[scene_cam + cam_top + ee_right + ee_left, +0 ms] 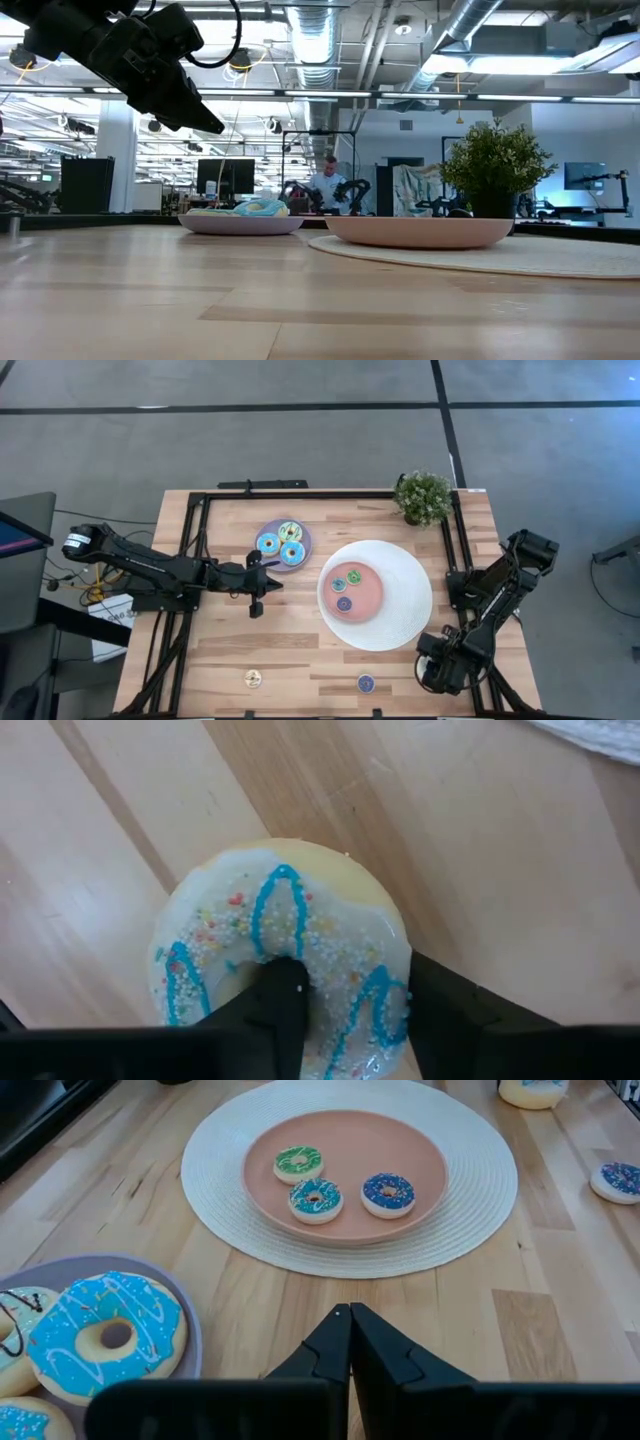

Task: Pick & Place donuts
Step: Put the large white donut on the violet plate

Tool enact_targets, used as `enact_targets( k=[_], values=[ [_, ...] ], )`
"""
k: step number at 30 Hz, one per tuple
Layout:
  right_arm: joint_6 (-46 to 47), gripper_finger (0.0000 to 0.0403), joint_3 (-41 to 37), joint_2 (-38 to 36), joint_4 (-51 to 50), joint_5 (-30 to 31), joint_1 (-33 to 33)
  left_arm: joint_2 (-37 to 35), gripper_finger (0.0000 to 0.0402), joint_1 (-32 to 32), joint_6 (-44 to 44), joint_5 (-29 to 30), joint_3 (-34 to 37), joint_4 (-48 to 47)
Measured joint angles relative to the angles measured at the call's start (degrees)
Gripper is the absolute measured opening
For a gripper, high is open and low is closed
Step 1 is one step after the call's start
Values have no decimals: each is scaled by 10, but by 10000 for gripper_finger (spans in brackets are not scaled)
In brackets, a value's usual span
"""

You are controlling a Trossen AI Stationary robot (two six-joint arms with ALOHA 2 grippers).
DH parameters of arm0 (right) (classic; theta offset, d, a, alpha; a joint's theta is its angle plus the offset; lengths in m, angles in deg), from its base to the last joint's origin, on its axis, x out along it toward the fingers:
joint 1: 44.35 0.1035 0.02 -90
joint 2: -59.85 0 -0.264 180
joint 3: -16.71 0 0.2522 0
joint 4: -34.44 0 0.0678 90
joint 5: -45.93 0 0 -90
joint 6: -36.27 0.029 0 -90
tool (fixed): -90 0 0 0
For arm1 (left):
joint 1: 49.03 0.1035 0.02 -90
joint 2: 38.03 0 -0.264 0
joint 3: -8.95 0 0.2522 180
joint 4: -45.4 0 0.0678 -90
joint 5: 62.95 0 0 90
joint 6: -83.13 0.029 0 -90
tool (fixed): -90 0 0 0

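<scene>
A cream-iced donut (285,935) with blue stripes and sprinkles lies flat on the wood near the table's right front corner. My right gripper (350,1000) points down and is closing on its ring; in the high view the right arm (440,665) hides it. Three mini donuts (347,582) lie on the pink plate (372,600). Three larger donuts (282,543) lie on the lilac plate (304,532). My left gripper (350,1315) hovers shut over bare wood beside the lilac plate, touching nothing. My right gripper comes from above, pointing down. One finger (280,995) stands inside the donut's hole and the other (455,1015) against the outside of the ring, so the ring's wall (350,975) sits between them. The donut lies flat on the table.
A round white mat (405,610) lies under the pink plate. A tan mini donut (253,679) and a blue mini donut (365,683) lie near the front edge. A potted plant (423,497) stands at the back right. A black frame (200,500) runs around the table.
</scene>
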Motion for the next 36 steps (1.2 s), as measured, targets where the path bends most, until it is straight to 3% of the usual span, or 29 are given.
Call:
enact_targets(
  k=[11,22,29,36],
  values=[
    [-7,109,15,-1,-1,-1,-10,0,0,0,1,0,0,0],
    [-160,108,114,-1,-80,13,-83,-4,0,0,11,0,-2,-7],
    [-343,108,208,-1,-193,93,-204,-42,0,0,33,9,-1,-17],
    [-542,108,291,-1,-165,121,-394,-51,0,0,50,27,3,-47]
  ],
)
